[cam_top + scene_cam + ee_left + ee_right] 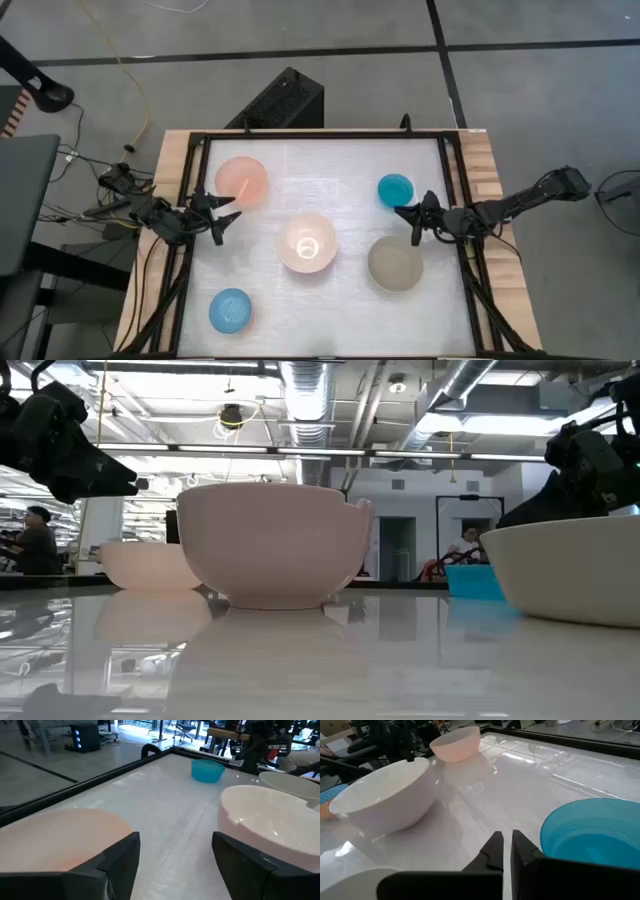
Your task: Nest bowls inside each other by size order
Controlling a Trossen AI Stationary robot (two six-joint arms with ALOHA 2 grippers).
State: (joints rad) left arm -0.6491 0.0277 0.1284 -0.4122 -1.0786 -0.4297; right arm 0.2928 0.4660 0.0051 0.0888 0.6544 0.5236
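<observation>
Nothing is nested yet — all five bowls sit apart on the white table (330, 180), each one reachable on its own. The cream-white bowl (307, 243) holds the middle, the salmon-pink bowl (241, 181) lies toward the far left, the grey-beige bowl (395, 264) near right, the light blue bowl (230, 311) at the near left corner and the teal-blue bowl (396, 190) far right. The left gripper (222, 213) hovers just beside the pink bowl, jaws spread wide and holding nothing; the right gripper (411, 222) hangs between the teal and grey-beige bowls, jaws pinched nearly together, also empty. Each arm seems parked by its own side's bowls, ready to start. From above you get the whole layout — but only the right wrist view shows how narrow that jaw gap is, and the low view shows the bowls' depth, with the cream one hiding much behind it.
</observation>
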